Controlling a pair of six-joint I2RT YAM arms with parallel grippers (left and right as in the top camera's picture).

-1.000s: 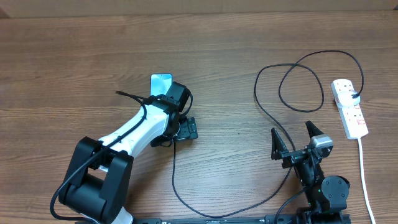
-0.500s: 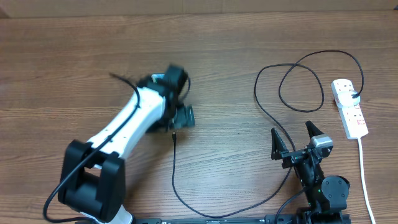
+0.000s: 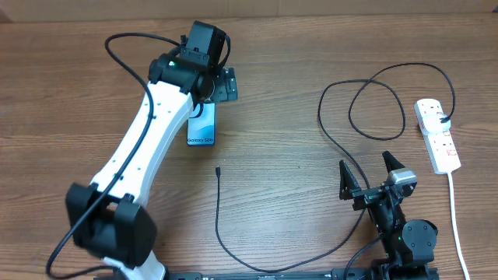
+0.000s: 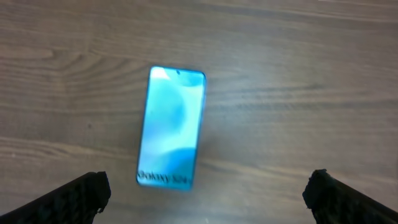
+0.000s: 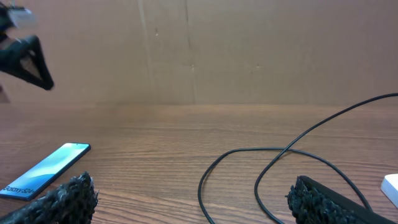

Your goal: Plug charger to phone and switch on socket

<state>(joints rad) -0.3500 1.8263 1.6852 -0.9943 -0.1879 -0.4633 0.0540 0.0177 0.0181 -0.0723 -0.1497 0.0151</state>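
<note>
The phone (image 4: 171, 127) is seen screen-up left of centre, toward the far edge. The left gripper (image 4: 208, 200) is held above it, jaws apart, empty. The right gripper (image 3: 369, 175), near the front edge, is likewise spread. The charger (image 3: 219, 171) tip lies mid-bench; the socket (image 3: 437, 134) is by the right edge.

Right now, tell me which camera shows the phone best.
Left wrist: the phone lies whole, screen up, lettering readable. Overhead shows it small, its top end hidden under the left arm. Right wrist sees it at a low angle at the left edge.
</note>
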